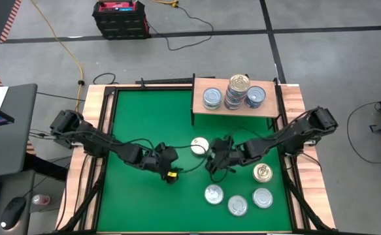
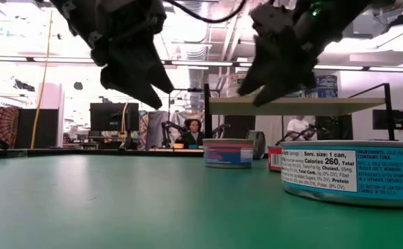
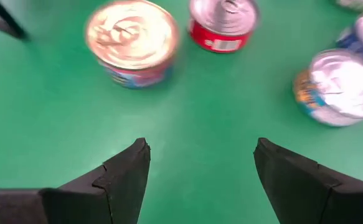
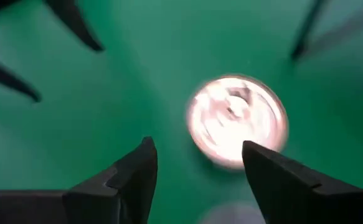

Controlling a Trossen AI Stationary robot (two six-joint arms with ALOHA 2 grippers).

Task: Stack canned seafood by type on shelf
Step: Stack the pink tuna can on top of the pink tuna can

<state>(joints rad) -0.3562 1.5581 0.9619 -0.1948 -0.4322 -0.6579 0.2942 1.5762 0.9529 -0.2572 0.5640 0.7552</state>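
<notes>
**Both grippers hanging over the loose tins, nothing picked up yet**

So the right gripper (image 1: 211, 164) is hovering over the green table (image 1: 144, 117) with its fingers spread and nothing between them, and the cream-lidded tin (image 1: 199, 145) is sitting just ahead of it, between the two arms. The left gripper (image 1: 170, 171) is hanging nearby, also wide open and holding nothing. From its wrist view it's looking at a gold-lidded tin (image 3: 131, 40), a red-sided tin (image 3: 223, 23) and a silver-lidded tin (image 3: 340, 87) lying apart on the mat.

The shelf (image 1: 236, 108) is standing at the far right of the table and is already carrying a silver-blue tin (image 1: 212, 98), a tall stack of tins (image 1: 238, 91) and another blue-lidded tin (image 1: 255, 96). Four more tins are waiting near the front right, three silver ones (image 1: 237, 205) and a gold one (image 1: 263, 172).

My guess is the cream tin is the one being lined up. To do it well I'd centre the fingers on either side of the rim, come down level so the flat tin isn't getting nudged, then match it to same-coloured lids on the shelf. That tall stack is looking tippy, so go in gently.

The mat is looking smooth, so tins will probably be sliding easily. Behind the table a lab room is showing, with people seated (image 2: 194, 131) and monitors.
</notes>
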